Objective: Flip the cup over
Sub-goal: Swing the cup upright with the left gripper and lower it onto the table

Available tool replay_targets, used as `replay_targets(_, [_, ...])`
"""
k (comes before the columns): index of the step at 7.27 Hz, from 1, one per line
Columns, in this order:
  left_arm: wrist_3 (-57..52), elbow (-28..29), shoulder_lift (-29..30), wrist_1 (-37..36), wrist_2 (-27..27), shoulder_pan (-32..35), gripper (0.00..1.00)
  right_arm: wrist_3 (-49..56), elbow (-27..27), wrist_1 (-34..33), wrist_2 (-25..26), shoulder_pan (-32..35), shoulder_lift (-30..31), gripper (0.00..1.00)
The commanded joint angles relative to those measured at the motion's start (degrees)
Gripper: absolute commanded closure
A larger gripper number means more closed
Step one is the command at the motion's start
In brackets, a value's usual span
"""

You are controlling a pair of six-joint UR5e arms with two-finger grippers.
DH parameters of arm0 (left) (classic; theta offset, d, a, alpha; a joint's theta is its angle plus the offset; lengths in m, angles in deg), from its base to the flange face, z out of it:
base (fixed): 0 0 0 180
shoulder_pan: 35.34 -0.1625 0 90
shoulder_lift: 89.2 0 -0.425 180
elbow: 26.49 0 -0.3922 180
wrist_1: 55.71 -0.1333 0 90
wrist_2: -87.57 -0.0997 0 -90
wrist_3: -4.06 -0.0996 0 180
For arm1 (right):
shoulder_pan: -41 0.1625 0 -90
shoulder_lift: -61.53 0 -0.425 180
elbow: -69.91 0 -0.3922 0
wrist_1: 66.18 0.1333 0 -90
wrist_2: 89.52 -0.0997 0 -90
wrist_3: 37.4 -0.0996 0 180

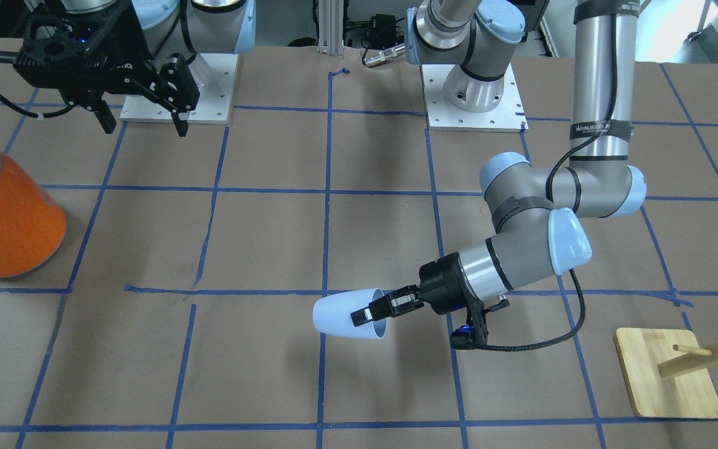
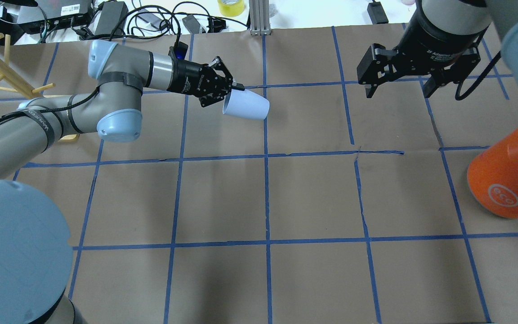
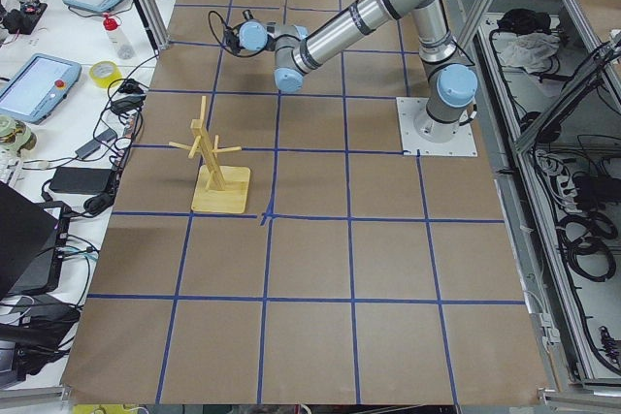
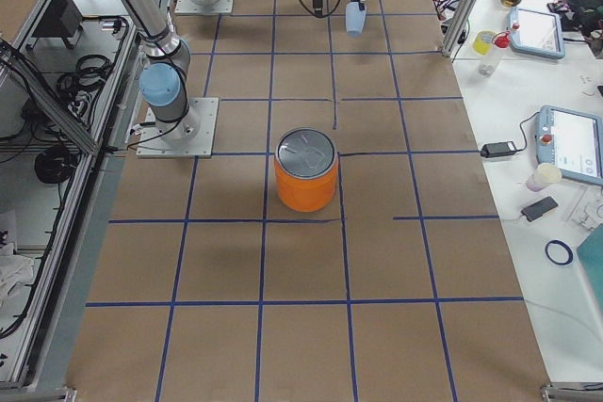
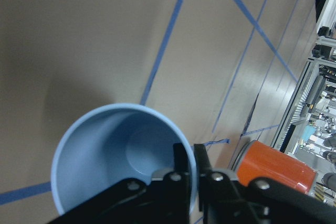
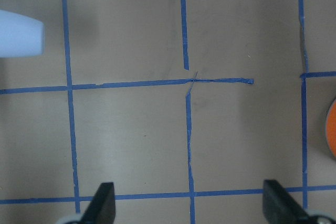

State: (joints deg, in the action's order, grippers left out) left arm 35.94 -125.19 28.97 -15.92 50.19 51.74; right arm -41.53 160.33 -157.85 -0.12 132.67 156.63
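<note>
**Front-facing view.** The left gripper (image 1: 362,317) is pinching the rim of the small pale light-blue tapered plastic cup (image 1: 340,319). The cup is held sideways in the air, mouth toward the wrist and base pointing away.

**Left wrist view.** Here you are seeing what the front view is hiding. One finger (image 5: 181,169) is sitting inside the blue interior and the other outside the wall, with the rim clamped between them.

**Overhead view.** The cup is overlapping a blue tape line on the brown paper-covered table (image 2: 313,198). You cannot tell here whether it is touching the surface. The right gripper (image 2: 398,93) is hovering well apart from the cup, jaws spread wide and holding nothing.

**Right wrist view.** Only bare paper is showing between the right gripper's fingers (image 6: 102,205). The cup's base is showing at the picture's left edge.

**Right-side view.** The large orange cylindrical can with a silver top (image 4: 305,185) is standing upright, well apart from the cup.
</note>
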Motion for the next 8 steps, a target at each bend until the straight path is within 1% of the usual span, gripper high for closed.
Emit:
replay_targets(1, [1.5,1.8,-2.2,-0.4,-12.8,0.5,1.00,0.0,0.0,0.0,0.0,0.0,0.0,0.00])
replay_targets(2, [1.1,2.6,-2.4,0.1,-17.9,0.5,1.00,0.0,0.0,0.0,0.0,0.0,0.0,0.00])
replay_targets(3, [-4.5,4.4,-2.8,2.8,-27.0,0.6,1.00,0.0,0.0,0.0,0.0,0.0,0.0,0.00])
replay_targets(4, [-18.2,6.5,-3.4,8.1,-37.6,0.6,1.00,0.0,0.1,0.0,0.0,0.0,0.0,0.00])
replay_targets(5, [-27.9,8.9,-3.8,12.8,-44.6,0.5,1.00,0.0,0.1,0.0,0.0,0.0,0.0,0.00])
replay_targets(6, [-34.6,10.8,-3.0,14.3,-49.4,0.3,1.00,0.0,0.1,0.0,0.0,0.0,0.0,0.00])
replay_targets(7, [-38.8,11.0,-1.9,14.1,-52.1,0.2,1.00,0.0,0.1,0.0,0.0,0.0,0.0,0.00])
replay_targets(8, [-44.3,10.9,-0.8,13.7,-56.5,0.2,1.00,0.0,0.1,0.1,0.0,0.0,0.0,0.00])
